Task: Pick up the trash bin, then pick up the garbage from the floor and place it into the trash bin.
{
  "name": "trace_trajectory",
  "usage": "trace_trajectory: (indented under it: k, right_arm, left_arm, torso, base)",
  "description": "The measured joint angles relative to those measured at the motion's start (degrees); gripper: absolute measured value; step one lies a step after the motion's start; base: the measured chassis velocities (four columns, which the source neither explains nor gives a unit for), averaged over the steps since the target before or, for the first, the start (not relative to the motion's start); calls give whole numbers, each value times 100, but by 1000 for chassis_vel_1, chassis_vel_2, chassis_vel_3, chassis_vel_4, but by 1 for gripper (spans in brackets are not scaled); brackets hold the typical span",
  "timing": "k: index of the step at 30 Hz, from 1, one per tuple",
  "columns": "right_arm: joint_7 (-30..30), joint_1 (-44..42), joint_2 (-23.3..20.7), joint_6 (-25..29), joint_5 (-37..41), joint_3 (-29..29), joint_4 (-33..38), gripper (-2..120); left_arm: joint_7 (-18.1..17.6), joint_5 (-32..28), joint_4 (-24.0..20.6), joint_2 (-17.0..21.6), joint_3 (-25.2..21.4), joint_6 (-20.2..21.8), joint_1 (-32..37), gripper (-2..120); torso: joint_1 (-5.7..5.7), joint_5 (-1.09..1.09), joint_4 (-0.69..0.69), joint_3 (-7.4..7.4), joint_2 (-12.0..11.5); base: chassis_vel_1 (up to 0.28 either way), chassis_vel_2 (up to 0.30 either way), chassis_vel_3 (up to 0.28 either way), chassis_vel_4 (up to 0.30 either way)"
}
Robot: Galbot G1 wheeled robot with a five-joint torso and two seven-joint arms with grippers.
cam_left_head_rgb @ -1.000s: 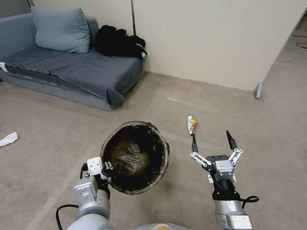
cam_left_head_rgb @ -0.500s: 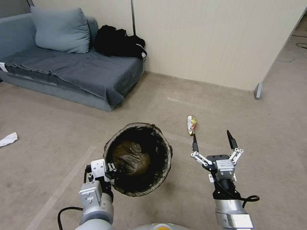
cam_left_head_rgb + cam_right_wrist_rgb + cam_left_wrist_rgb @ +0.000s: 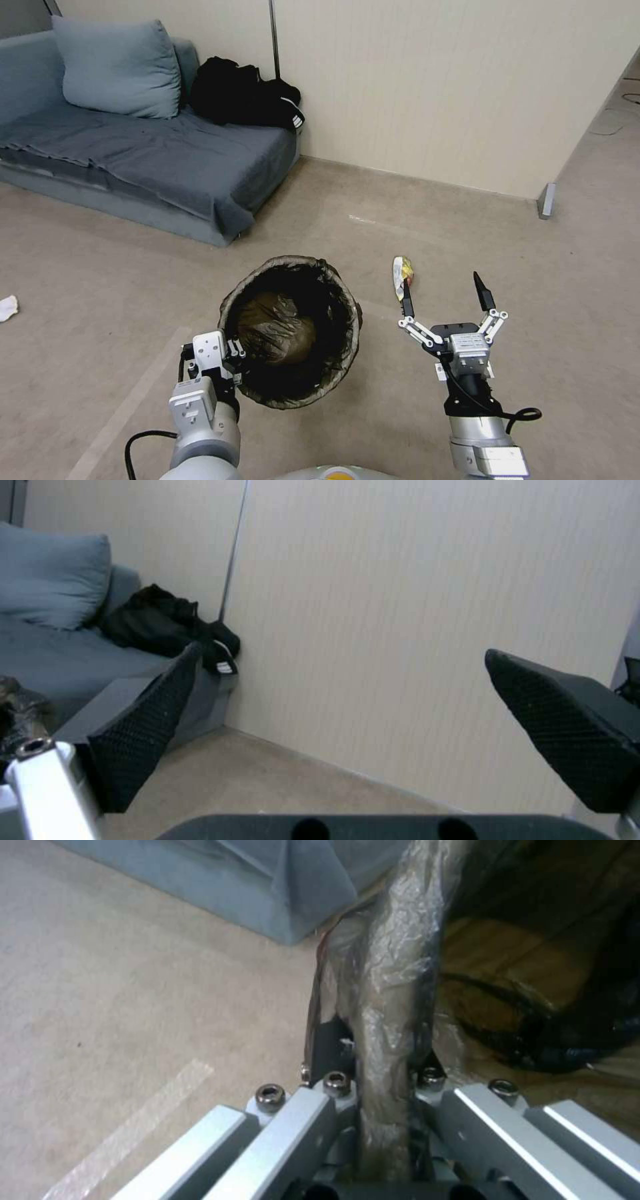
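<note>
Carpet floor, wrapper [image 3: 403, 269] part-hidden – R gripper [image 3: 445, 297] spread, L gripper [image 3: 235, 352] clamps trash bin [image 3: 291, 330]

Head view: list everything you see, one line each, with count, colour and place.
trash bin: one, dark bag liner, held off the floor at its rim.
wrapper: one, yellow and red, on the floor ahead of the right gripper.
tissue: one, white, floor at far left.
sofa: one, blue-grey, against the wall.
cushion: one, blue-grey, on the sofa.
black garment: one, at the sofa's end.
left gripper: shut on the bin's rim.
right gripper: open, above the floor.
</note>
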Motion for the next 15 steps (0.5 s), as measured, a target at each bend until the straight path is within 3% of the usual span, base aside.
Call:
trace_trajectory:
  k: [15]
  right_arm:
    - [-63,1,0,57,16,5,0,100]
  left_arm:
    - [11,29,59,10,-66,-70,-31,0]
  torso:
    - [0,1,-1,0,0]
  base:
    - [-134,132,133,-131]
